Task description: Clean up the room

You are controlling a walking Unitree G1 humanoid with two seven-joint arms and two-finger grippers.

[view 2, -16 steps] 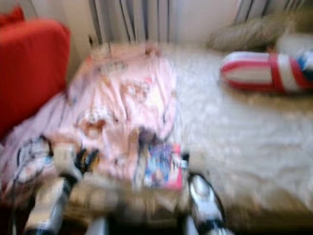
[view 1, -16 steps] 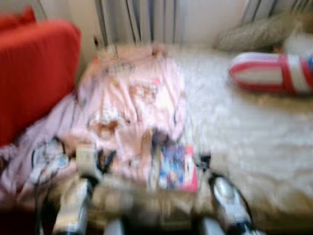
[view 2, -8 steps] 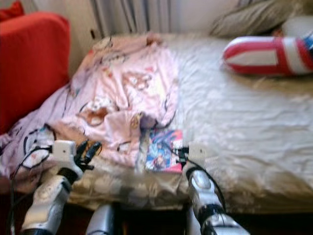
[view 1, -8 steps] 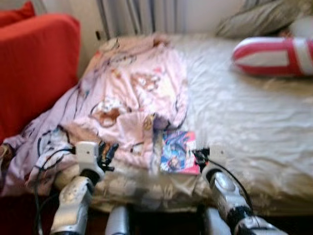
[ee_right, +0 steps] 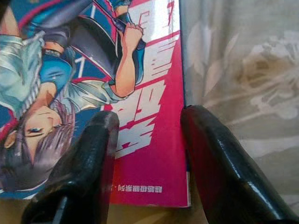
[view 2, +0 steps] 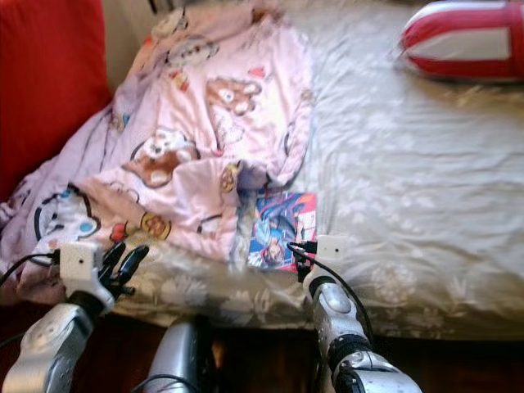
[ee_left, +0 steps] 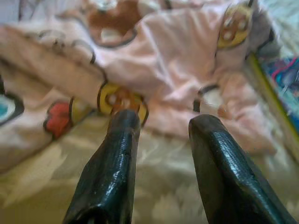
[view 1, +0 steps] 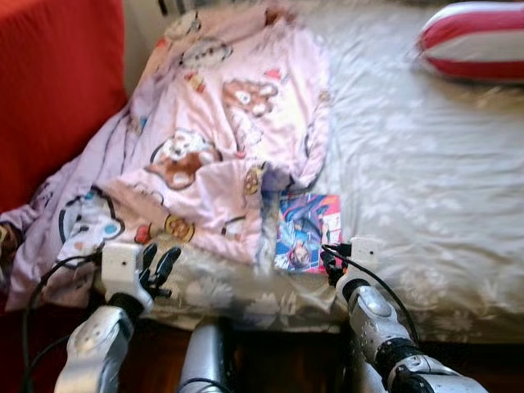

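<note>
- Right wrist view showed the right gripper (ee_right: pixel 147 140) with fingers spread and nothing between them, poised over the near corner of the book (ee_right: pixel 93 93); one finger lay over the red cover, the other just past its edge, above the sheet (ee_right: pixel 243 70).
- Left gripper (ee_left: pixel 161 135) was likewise released, pointed at the hem of the blanket (ee_left: pixel 177 60) near the bed's front edge.
- The book lay flat on the bed (view 1: pixel 426 164), its far side touching or tucked under the blanket's fold.
- Judged step: reaching for the book to clear it away. Next would likely need a finger worked under the cover, hard on soft bedding.
- Bare sheet lay open to the right; a striped pillow (view 1: pixel 475 41) sat well apart.
</note>
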